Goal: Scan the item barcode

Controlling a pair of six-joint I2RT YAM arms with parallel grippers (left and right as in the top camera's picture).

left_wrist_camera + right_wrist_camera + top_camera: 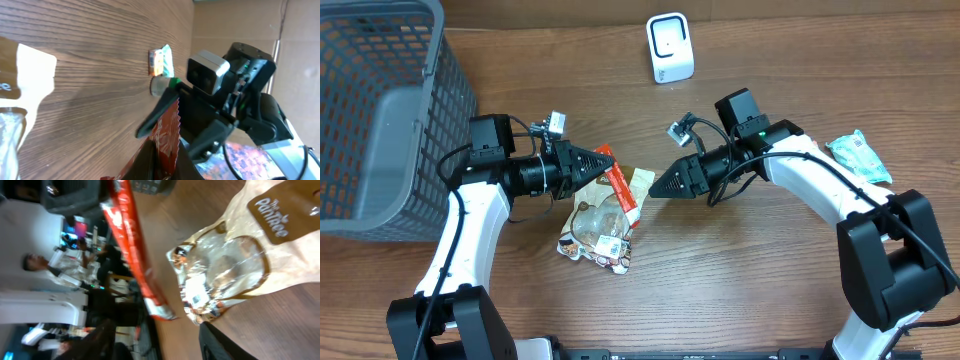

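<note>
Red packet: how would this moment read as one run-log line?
left tool: shut on red packet | right tool: open, close beside it | white scanner: apart, not reached yet

From overhead, the grey mesh basket (380, 110) runs off the top and left edges. The red packet (619, 188) crosses over the clear snack pouch (595, 228), hiding part of its top; the pouch's white barcode sticker shows near its lower middle. In the left wrist view the bottom edge cuts off the red packet, the left edge the pouch. In the right wrist view the room (50, 280) beyond the table (280, 325) is a blur, the pouch's brown label (282, 217) is clipped at the right edge, and one finger (222, 342) of my right tool (657, 188) runs off the bottom.
</note>
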